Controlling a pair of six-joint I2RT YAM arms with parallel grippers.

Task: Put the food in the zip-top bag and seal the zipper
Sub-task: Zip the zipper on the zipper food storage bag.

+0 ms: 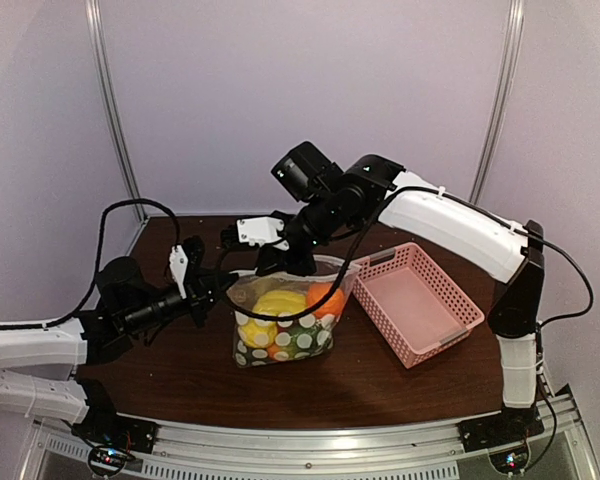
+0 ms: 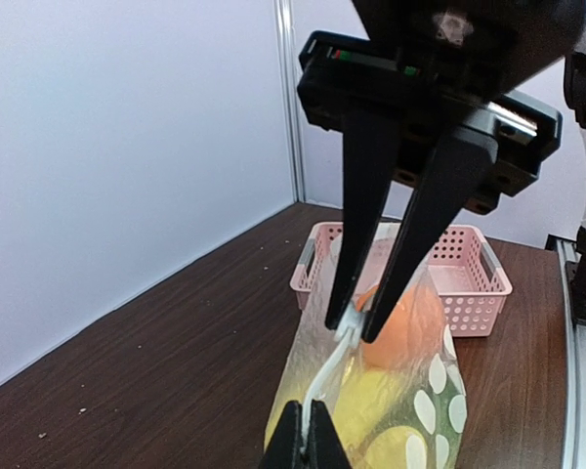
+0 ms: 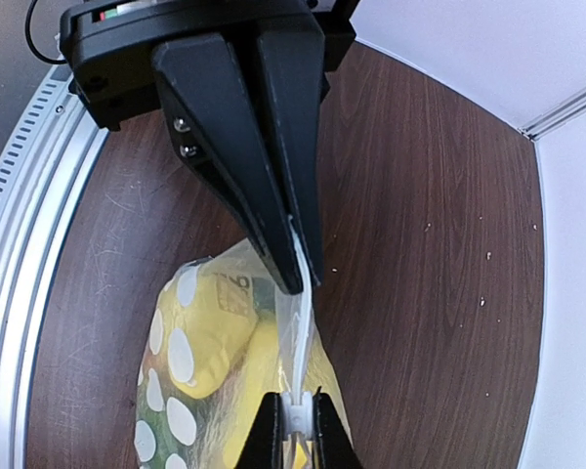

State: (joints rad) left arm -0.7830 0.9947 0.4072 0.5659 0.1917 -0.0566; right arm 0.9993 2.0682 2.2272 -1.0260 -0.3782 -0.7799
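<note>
Clearly both pairs of jaws are pinched narrow on the zipper (image 3: 300,342): the left gripper (image 3: 298,278) holds one end and the right gripper (image 3: 293,430) a spot close by, with a short bit of the strip running straight between them. Beneath them stands the zip-top bag (image 1: 280,335), mouth up, food (image 1: 276,302) inside. A pink basket (image 1: 415,300) lies beyond the right jaws.

R gripper (image 3: 293,408): clamps zipper (image 3: 301,342) | L gripper (image 3: 304,283): ditto (food (image 3: 220,342) in bag (image 3: 166,337))

Clear glossy soft-plastic zip-top bag (image 1: 280,335), matt pink plastic basket (image 1: 416,300), smooth dark wood-grain table (image 1: 180,370)
</note>
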